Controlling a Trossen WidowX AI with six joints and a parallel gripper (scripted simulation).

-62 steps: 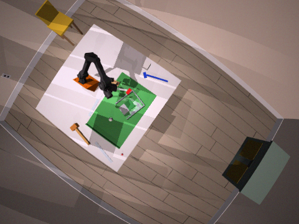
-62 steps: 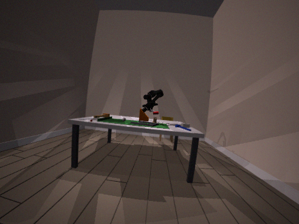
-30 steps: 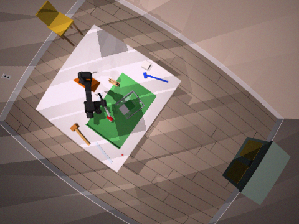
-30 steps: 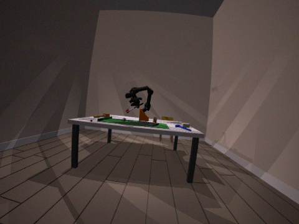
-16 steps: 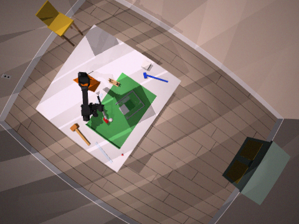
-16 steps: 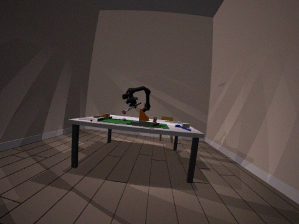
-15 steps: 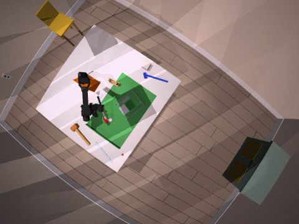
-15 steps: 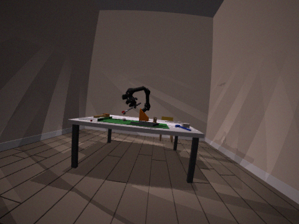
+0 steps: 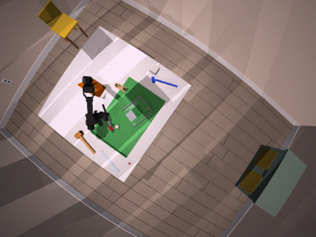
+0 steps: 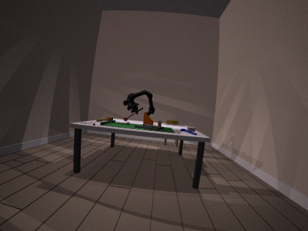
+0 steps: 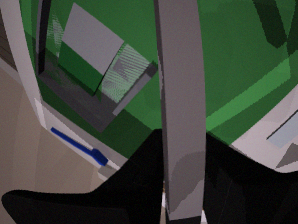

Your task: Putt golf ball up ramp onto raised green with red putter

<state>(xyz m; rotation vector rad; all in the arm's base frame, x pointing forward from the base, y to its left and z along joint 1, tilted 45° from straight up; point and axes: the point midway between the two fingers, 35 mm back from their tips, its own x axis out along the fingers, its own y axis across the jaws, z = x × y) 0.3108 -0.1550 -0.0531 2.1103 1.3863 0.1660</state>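
Note:
My gripper (image 9: 106, 116) (image 10: 136, 111) (image 11: 174, 135) is shut on the grey shaft of the red putter (image 9: 110, 128) (image 10: 125, 119) (image 11: 182, 90). The shaft slants down and its red head is low over the near-left part of the green mat (image 9: 125, 143) (image 11: 240, 75). The white golf ball (image 9: 116, 126) (image 10: 128, 123) lies on the mat close beside the head, to its right in the top view. A grey square (image 9: 131, 115) (image 11: 92, 35) and a grey rail (image 9: 143, 119) (image 11: 132, 90) mark the ramp and green area. The putter head and ball are not visible in the wrist view.
A blue club (image 9: 166, 82) (image 10: 189, 131) (image 11: 75, 142) and white block (image 9: 154, 70) lie at one table corner. An orange wedge (image 9: 99, 90) (image 10: 147, 119) stands by the arm, with a wooden piece (image 9: 120, 87) near it. An orange mallet (image 9: 87, 145) and pale strip (image 9: 109, 161) lie outside the mat.

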